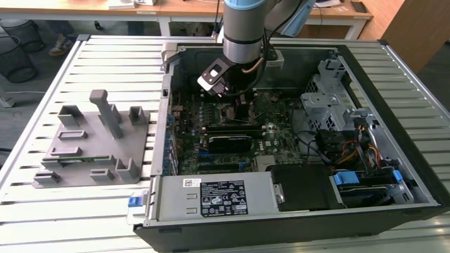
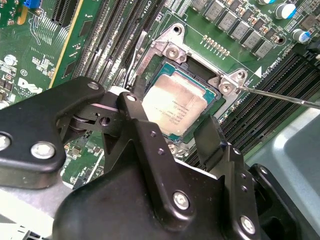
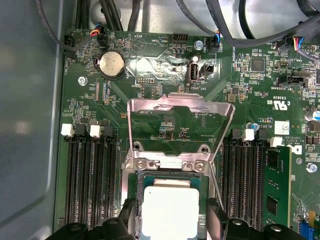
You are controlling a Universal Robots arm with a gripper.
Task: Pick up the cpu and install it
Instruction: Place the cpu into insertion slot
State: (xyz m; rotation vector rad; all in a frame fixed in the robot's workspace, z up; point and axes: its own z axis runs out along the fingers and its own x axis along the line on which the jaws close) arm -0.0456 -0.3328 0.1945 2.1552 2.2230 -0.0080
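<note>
The cpu, a flat square chip with a silvery top, lies level inside the socket on the green motherboard in both wrist views. My gripper straddles it, one black finger beyond each of two opposite edges, but it is open just above the cpu. The socket's metal load plate stands swung up and open behind the chip. In the exterior view the arm reaches down into the open computer case, over the board's middle.
Rows of memory slots flank the socket on both sides. A thin wire lever sticks out beside it. A grey fixture stands on the slatted table at the exterior view's left. Drive cage and power supply crowd the case.
</note>
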